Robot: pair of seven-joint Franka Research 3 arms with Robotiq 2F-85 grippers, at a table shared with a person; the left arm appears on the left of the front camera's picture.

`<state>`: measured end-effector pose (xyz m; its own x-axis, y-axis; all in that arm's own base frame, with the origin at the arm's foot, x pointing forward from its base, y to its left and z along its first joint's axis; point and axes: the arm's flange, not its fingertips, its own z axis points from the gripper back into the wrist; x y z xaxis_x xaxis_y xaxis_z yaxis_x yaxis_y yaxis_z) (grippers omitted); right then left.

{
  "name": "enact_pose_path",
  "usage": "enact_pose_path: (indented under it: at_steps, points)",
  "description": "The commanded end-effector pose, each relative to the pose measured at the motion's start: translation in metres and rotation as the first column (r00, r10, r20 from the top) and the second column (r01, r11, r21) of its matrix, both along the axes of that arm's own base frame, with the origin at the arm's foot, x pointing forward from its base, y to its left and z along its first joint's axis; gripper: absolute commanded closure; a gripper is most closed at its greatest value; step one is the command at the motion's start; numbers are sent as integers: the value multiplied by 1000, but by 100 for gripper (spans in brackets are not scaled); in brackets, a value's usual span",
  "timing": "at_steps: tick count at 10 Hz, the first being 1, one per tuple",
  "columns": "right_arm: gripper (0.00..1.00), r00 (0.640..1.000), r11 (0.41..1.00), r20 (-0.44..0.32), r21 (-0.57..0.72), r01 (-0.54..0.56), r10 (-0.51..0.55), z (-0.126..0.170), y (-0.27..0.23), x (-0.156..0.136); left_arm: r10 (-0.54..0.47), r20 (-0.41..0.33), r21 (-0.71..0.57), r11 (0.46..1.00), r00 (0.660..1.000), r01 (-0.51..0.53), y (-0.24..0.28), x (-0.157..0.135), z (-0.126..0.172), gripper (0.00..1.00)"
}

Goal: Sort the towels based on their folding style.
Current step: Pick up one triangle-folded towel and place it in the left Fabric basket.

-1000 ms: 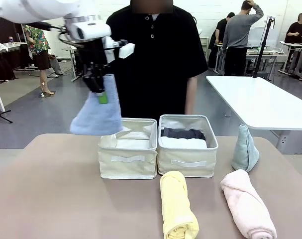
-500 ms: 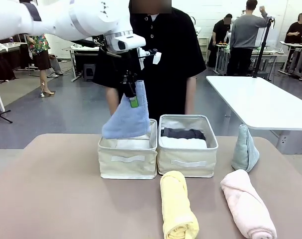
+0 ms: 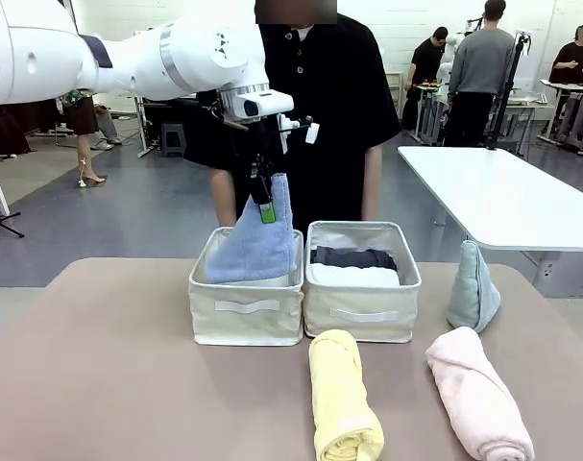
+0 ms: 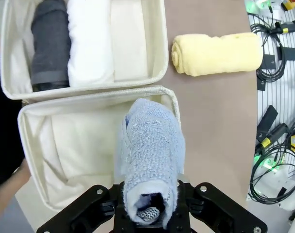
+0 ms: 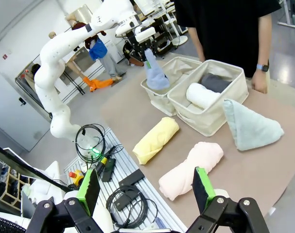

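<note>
Towel held: lavender-blue folded terry towel (image 3: 257, 248) hangs over the left cream fabric bin (image 3: 248, 317), toward its 3 o'clock side, lower edge inside it, below rim level.
Grip: left tool (image 3: 264, 204) clamped on that towel's top corner.
Other arm: right tool (image 5: 146, 187), jaws apart, holding nothing.
Rolls stowed: dark grey rolled towel (image 3: 353, 257) and white rolled towel (image 3: 353, 276) lie in the right cream fabric bin (image 3: 363, 317).
Loose on worktop (image 3: 109, 365): yellow rolled towel (image 3: 344, 399) at 6 o'clock of the right bin, pale pink rolled towel (image 3: 478, 403) at 5 o'clock, pale teal folded wedge towel (image 3: 473, 288) at 3 o'clock.

Left bin (image 3: 246, 322) lies open; grey towel (image 3: 353, 257) and white towel (image 3: 356, 276) part-fill right bin (image 3: 361, 325).
</note>
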<state>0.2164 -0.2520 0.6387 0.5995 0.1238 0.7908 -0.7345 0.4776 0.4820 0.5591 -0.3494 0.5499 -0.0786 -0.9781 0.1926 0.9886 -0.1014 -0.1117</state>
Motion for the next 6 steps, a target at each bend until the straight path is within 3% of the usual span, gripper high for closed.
enact_pose_path:
  at_steps: [1,6]
  points:
    - [0,1000,1000,23,20,-6,6,3,0,0,1,-14,38,999,1000,-1,-9,8,-3,79]
    - [0,1000,1000,23,20,-6,6,3,0,0,-16,-64,89,996,998,21,-22,11,-61,79]
